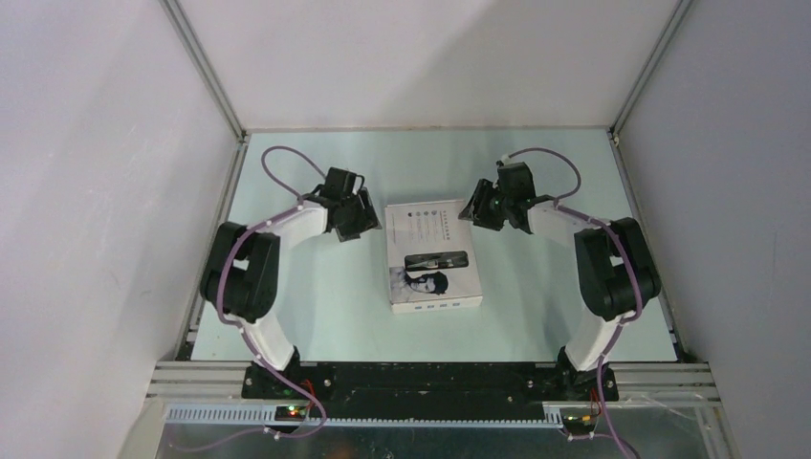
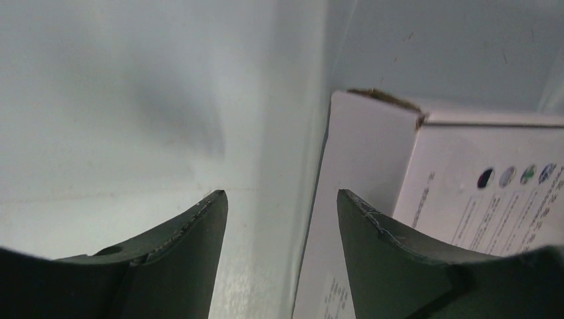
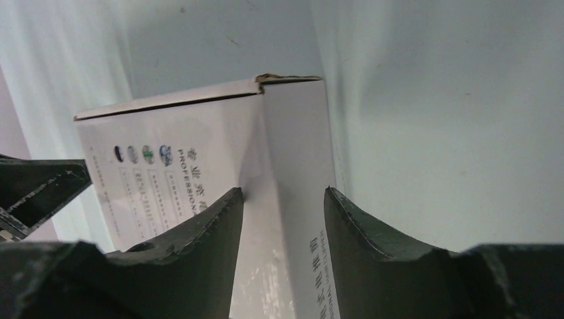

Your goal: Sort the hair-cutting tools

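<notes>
Risks first: could shove the white box (image 1: 435,304) across the table (image 1: 316,296) instead of opening it, through pressing harder on one side than on the other. Could also crush or tear the thin cardboard by pinching a corner, frayed at the far edge in both wrist views. Could spill the contents by raising the printed lid (image 1: 430,225) too fast or at a tilt. Finds no hair-cutting tools loose anywhere; judges them shut inside the closed box at the middle of the table, with only a dark shape behind the small window (image 1: 438,259) in the lid, too small to tell real tool from print. Shows the left gripper (image 2: 282,212) released, jaws well parted, grasping nothing, hovering at the box's far left corner with the side wall just beside the finger (image 2: 372,246) nearer the box; cannot tell about contact there. Shows the right gripper (image 3: 282,206) likewise unclenched, at a middling gap, straddling the box's upper right edge, with one finger (image 3: 213,232) over the lid and the other beside the side wall, clamping nothing.
</notes>
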{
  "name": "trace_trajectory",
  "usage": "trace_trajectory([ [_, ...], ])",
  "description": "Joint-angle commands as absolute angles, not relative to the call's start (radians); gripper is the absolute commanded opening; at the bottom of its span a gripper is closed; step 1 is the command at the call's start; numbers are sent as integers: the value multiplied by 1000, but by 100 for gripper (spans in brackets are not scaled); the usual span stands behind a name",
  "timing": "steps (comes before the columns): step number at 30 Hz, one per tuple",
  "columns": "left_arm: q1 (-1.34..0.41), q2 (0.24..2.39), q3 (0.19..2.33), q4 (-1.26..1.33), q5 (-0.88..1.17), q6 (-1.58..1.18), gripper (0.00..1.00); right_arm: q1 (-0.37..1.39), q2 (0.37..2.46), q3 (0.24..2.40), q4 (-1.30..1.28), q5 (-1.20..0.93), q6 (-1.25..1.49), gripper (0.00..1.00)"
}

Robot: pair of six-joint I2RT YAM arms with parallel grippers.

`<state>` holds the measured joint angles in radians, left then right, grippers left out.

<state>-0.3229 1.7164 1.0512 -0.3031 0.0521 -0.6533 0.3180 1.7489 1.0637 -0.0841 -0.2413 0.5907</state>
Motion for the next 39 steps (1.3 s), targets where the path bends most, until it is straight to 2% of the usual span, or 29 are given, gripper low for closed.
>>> trace_trajectory([
  [1,-309,1812,1164,-333,26,-620,68,305,1801,1109,-33,-252,580,52],
  [6,-307,1869,1238,-350,17,-610,68,304,1823,1109,-34,-278,574,52],
  [14,-307,1926,1246,-328,83,-626,68,308,1846,1110,-17,-340,579,51],
  [27,-319,1901,1243,-287,187,-654,69,282,1805,1108,-11,-375,586,51],
  [39,-314,1744,1133,-330,44,-646,70,267,1679,1074,-99,-308,528,54],
])
